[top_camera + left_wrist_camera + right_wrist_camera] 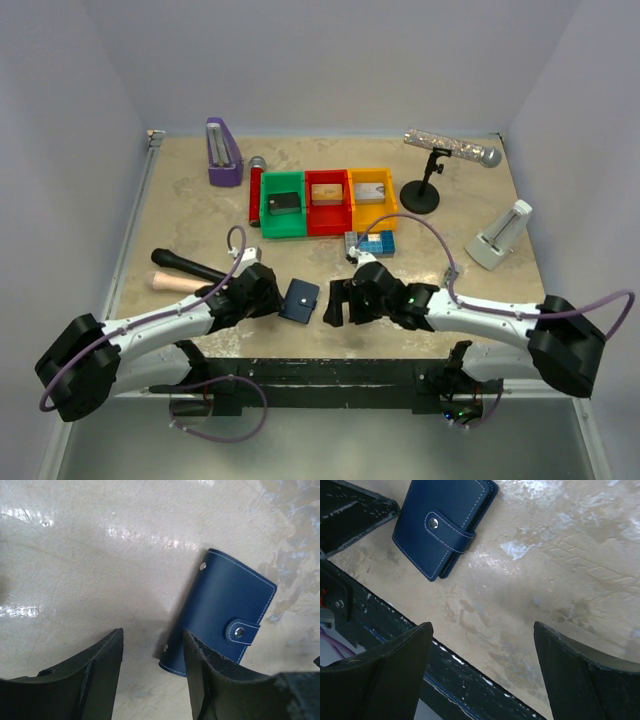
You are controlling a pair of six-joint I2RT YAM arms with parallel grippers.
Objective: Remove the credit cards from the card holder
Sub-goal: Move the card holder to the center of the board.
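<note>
The navy card holder (299,299) lies closed on the table between the two arms, its snap tab fastened. In the left wrist view the card holder (225,605) sits just beyond my left gripper (152,645), which is open with the holder's near corner showing between its fingers; the right finger overlaps the holder's near edge. My right gripper (482,630) is wide open over the table's front edge, with the card holder (445,525) up to its left. A black card (284,203), a gold-tan card (327,195) and a grey card (371,191) lie in the bins.
Green (268,222), red (328,222) and orange (372,216) bins stand mid-table, a blue studded plate (372,243) in front of them. A black microphone (188,265) lies left. A purple metronome (224,152), a microphone stand (419,197) and a white metronome (500,237) stand around.
</note>
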